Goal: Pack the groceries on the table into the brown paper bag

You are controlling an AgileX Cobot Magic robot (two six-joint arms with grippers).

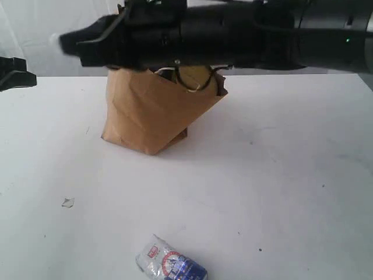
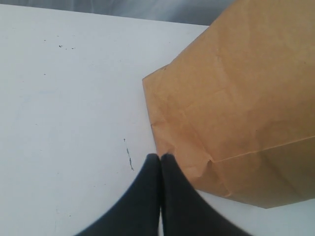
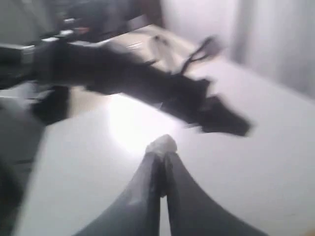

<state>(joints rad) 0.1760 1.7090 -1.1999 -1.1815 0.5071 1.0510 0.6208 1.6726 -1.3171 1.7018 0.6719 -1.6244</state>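
Note:
The brown paper bag (image 1: 152,111) stands crumpled at the middle back of the table (image 1: 280,175), and something yellowish (image 1: 195,74) shows in its mouth. A small white-blue packet (image 1: 171,265) lies at the front edge. My right arm stretches blurred across the top, above the bag. Its gripper (image 1: 69,42) is to the left of the bag, shut on a small white scrap (image 3: 162,144) at its tips (image 3: 161,156). My left gripper (image 2: 160,157) is shut and empty, high over the table beside the bag. At the far left it (image 1: 14,74) shows as a dark shape.
A small pale scrap (image 1: 68,202) lies on the table at the front left. The right wrist view is blurred, and the dark left arm (image 3: 147,83) crosses it above the white tabletop (image 3: 256,167). A short dark scuff (image 2: 129,158) marks the table near my left fingertips.

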